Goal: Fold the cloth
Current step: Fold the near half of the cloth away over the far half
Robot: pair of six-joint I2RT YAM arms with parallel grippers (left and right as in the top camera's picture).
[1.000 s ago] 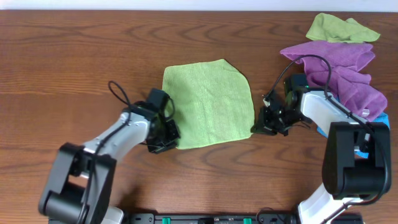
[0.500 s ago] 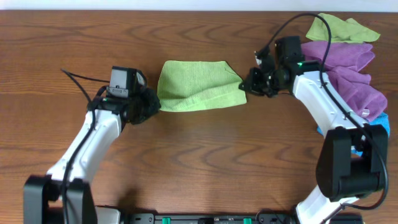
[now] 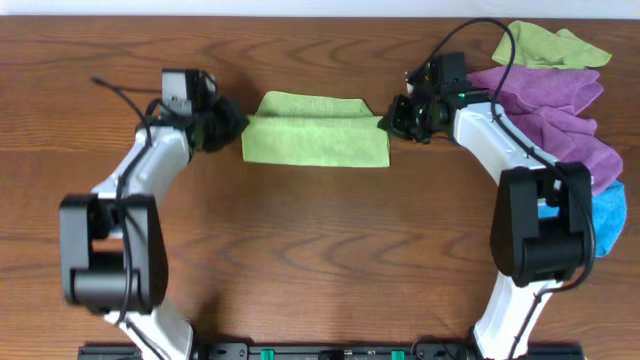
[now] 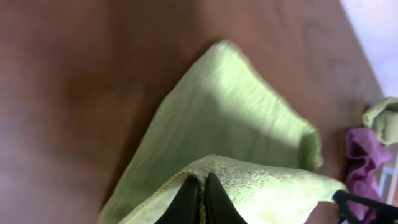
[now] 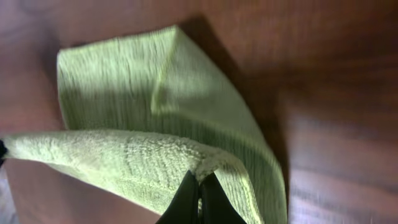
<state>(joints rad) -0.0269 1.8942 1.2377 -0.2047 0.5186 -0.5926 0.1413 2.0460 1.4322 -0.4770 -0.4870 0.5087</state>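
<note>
Here on my feed, the cloth [image 3: 315,142] lies doubled over on the far middle of the tabletop [image 3: 320,250], a long green band spanning the gap between both hands. My left hand [image 3: 232,127] pinches the top layer's left end, fingers closed tight on it. My right hand [image 3: 388,118] clamps the right end likewise. A purple heap [image 3: 560,110] sits at far right.

Purple cloth heap [image 3: 560,95] near right pincer [image 3: 384,122].
</note>
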